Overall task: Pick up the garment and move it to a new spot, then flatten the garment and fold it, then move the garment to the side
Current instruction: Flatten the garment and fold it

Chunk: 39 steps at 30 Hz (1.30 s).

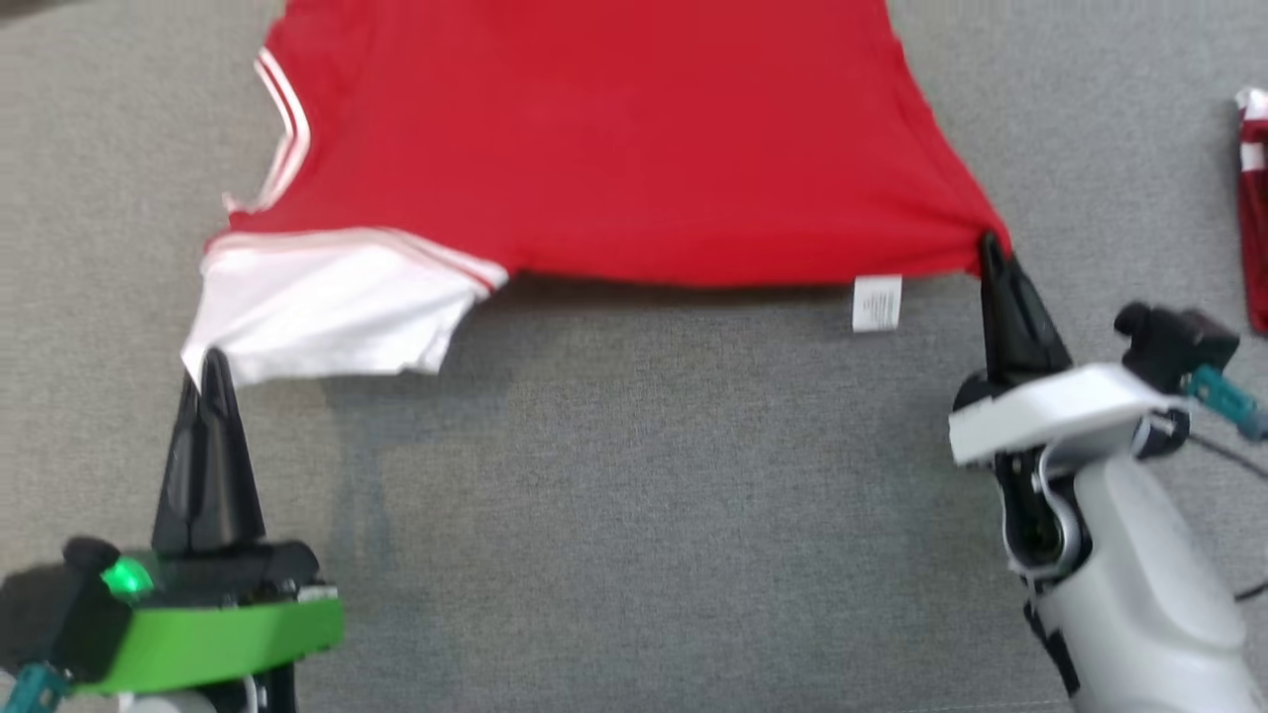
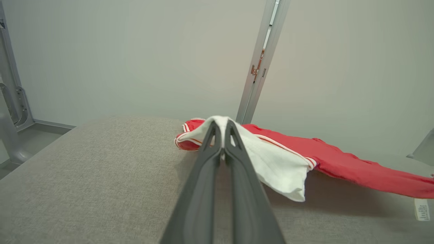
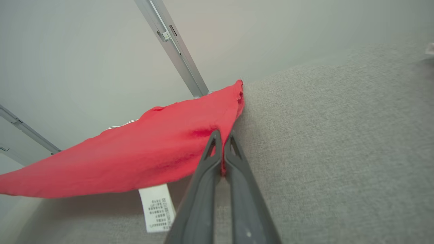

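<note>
The garment (image 1: 594, 149) is a red shirt with a white sleeve and white stripes, stretched over the grey cloth surface, its near edge lifted. My left gripper (image 1: 205, 368) is shut on the tip of the white sleeve (image 2: 271, 159) at the lower left. My right gripper (image 1: 989, 245) is shut on the red hem corner (image 3: 217, 118) at the right. A white care label (image 1: 877, 302) hangs from the near hem, seen too in the right wrist view as the label (image 3: 156, 207).
The grey fabric table (image 1: 644, 495) spreads below the shirt. Another red and white cloth item (image 1: 1253, 198) lies at the far right edge. A metal post (image 2: 259, 64) stands behind the table against a pale wall.
</note>
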Motion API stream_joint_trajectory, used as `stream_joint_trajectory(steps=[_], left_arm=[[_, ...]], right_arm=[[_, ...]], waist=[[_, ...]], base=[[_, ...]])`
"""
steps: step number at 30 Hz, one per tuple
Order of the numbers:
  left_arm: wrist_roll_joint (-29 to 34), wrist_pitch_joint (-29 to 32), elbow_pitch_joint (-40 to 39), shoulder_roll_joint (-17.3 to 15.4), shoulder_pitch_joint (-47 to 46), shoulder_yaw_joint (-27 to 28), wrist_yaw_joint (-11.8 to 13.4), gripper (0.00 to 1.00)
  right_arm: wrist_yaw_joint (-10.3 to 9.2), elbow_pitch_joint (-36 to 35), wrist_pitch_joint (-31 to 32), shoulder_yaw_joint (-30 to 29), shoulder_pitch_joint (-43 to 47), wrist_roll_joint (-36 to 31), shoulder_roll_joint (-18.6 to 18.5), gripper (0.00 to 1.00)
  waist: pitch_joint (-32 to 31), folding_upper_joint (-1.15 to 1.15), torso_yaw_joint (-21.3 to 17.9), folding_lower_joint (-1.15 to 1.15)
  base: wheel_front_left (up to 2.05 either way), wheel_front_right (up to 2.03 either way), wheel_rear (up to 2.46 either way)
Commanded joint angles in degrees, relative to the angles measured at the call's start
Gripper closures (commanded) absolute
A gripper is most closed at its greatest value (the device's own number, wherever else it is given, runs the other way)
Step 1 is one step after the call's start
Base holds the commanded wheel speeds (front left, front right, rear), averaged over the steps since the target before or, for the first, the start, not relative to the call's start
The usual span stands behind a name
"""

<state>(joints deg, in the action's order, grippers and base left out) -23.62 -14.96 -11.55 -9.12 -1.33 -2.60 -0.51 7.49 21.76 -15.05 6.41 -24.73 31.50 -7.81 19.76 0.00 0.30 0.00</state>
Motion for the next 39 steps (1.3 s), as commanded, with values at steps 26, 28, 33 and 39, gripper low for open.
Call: stream_joint_trajectory(steps=[26, 28, 33, 39], left_arm=[[3.0, 1.7, -6.5, 2.4, 23.5, -1.9, -0.1, 1.0], [2.4, 1.4, -4.3, 2.7, 22.7, -2.1, -0.5, 1.0], [1.3, 1.2, -0.4, 2.6, 20.4, -2.0, -1.3, 1.0], [0.9, 1.2, 3.6, 1.3, 15.8, -1.7, -2.5, 1.0]], right_arm=[[0.0, -21.5, 12.4, -5.7, 31.0, -6.5, 4.2, 1.0], [0.0, -19.2, 12.3, -5.6, 30.7, -6.1, 4.2, 1.0], [0.0, -13.8, 10.8, -5.3, 28.5, -5.3, 4.5, 1.0], [0.0, -9.3, 9.8, -3.6, 25.6, -1.1, 4.8, 1.0]], waist=[[-12.9, 0.0, -1.7, 0.0], [-12.9, 0.0, -1.7, 0.0], [-13.0, 0.0, -1.6, 0.0], [-12.8, 0.0, -1.7, 0.0]], base=[[0.0, 0.0, 0.0], [0.0, 0.0, 0.0], [0.0, 0.0, 0.0], [0.0, 0.0, 0.0]])
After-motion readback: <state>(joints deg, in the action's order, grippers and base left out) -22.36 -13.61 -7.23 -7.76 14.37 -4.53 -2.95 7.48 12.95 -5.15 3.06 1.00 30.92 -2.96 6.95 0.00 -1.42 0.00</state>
